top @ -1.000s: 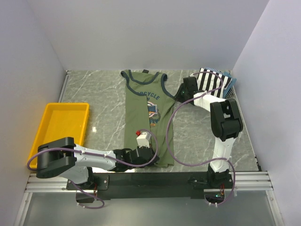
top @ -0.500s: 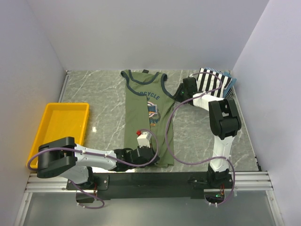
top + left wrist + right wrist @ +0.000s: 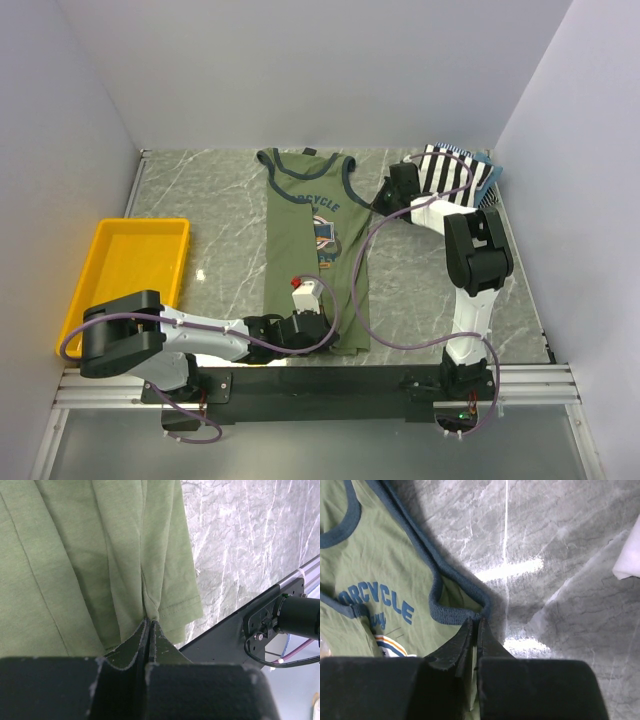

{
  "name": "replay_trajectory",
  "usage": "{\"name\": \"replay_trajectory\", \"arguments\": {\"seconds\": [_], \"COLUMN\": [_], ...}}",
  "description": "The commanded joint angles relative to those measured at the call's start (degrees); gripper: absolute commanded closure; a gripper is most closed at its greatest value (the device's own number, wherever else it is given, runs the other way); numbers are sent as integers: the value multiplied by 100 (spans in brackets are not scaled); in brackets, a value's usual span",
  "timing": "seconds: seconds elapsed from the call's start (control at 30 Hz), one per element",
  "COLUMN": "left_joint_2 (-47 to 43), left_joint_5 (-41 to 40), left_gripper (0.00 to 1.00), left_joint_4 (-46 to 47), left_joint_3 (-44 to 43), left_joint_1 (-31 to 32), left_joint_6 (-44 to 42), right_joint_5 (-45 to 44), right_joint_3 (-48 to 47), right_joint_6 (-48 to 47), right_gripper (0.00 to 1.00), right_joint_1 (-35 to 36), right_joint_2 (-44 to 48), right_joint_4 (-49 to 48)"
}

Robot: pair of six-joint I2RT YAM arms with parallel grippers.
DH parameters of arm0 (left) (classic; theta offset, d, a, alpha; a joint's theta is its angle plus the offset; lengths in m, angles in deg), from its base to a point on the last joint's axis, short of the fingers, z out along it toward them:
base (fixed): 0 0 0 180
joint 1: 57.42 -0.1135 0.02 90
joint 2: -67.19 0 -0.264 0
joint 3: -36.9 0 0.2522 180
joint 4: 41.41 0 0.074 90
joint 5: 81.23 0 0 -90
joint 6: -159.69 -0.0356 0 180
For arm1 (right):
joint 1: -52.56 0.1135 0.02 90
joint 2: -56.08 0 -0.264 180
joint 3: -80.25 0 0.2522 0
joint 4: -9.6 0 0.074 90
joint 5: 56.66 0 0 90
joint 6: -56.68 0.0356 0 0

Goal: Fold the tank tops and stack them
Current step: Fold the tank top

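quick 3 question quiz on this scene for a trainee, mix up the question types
1. True or false: the left hand is shut on the bottom edge of the olive tank top.
2. Multiple choice: the right hand pinches the olive tank top at its: A) navy armhole trim, B) chest graphic, C) bottom hem.
3. Fill in: the striped tank top lies at the far ___ corner of the table.

Key: 1 true; 2 A; 3 right.
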Motion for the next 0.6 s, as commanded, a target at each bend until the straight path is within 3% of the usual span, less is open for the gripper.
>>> {"name": "replay_trajectory", "arguments": {"seconds": [0.0,0.27,0.57], "left_joint_2": [-9,-88,-246], "left_joint_5": [-5,4,-5], "left_gripper": [99,99,99], "left_joint_4": [76,190,243], "left_joint_3": [-193,-70,132], "left_joint_1": [-11,-11,-3], "left_joint_6": [-51,-8,115], "right_joint_5": [-172,-594,-946], "right_joint_3": [-347,-1120,-2351], "right_joint_6": [-6,-146,-278], "right_gripper": [100,100,100], "right_joint_1": [-36,139,588], "right_joint_2": [65,101,-470], "right_joint_4": [140,923,1750]}}
